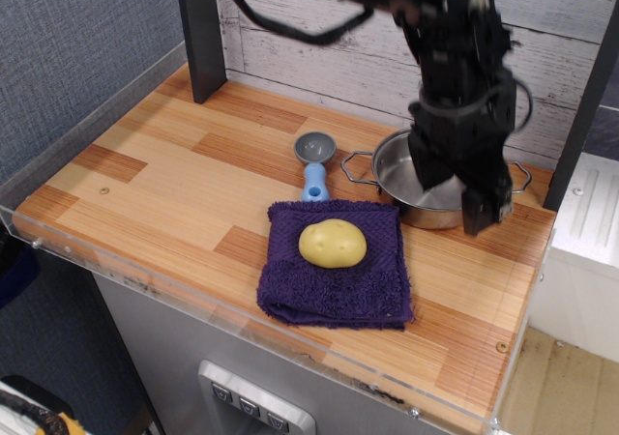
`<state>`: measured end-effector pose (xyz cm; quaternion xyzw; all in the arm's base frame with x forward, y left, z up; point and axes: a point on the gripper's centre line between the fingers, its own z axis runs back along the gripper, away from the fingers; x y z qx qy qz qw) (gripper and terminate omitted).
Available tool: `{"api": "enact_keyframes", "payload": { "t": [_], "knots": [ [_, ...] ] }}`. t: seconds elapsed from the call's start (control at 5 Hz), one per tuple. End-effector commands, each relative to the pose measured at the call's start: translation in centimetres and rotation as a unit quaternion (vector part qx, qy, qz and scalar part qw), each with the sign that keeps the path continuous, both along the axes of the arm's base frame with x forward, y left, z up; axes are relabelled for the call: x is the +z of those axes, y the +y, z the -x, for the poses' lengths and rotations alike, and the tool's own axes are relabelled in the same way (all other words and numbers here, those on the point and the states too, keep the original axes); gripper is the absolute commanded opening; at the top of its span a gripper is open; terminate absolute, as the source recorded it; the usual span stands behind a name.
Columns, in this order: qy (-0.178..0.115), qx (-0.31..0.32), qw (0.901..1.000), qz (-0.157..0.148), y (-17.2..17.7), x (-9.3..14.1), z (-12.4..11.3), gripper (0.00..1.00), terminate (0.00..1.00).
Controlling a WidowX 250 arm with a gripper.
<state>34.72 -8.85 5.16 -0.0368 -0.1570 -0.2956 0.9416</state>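
- gripper: black, two fingers, hangs from the dark arm at the right rear of the tabletop, pointing down over the pot.
- jaws: spread apart, clear gap between the two fingers, nothing held in the gap.
- finger positions: one finger comes down over the inside of the pot. the other ends lower in the picture, over the pot's front right rim. cannot tell whether either finger touches the metal.
- pot: silver, shallow, upright on the wood at the right rear, near the plank wall. one loop handle sticks out on its left, the other on its right behind the arm. the visible part of the inside looks bare, the rest is hidden by the gripper.
- towel: dark purple cloth, folded roughly square, lies flat in front of the pot. its rear right corner is just beside the pot's base.
- potato: yellow, rests on the middle of the towel, apart from the gripper.
- scoop: grey round bowl, light blue handle. lies on the wood left of the pot, the handle end meeting the towel's rear edge.
- black post: stands upright at the rear left of the tabletop.
- clear plastic guard: runs along the front and right edges of the tabletop.
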Motion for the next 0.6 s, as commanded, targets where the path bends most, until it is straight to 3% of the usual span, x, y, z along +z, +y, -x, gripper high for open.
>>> {"api": "enact_keyframes", "payload": {
  "t": [0.0, 0.4],
  "knots": [
    [-0.065, 0.047, 0.9967, 0.013, 2.6, 9.6, 1.2, 1.00, 0.00],
    [-0.091, 0.085, 0.9918, 0.028, 6.2, 15.5, 3.8, 1.00, 0.00]
  ]
}}
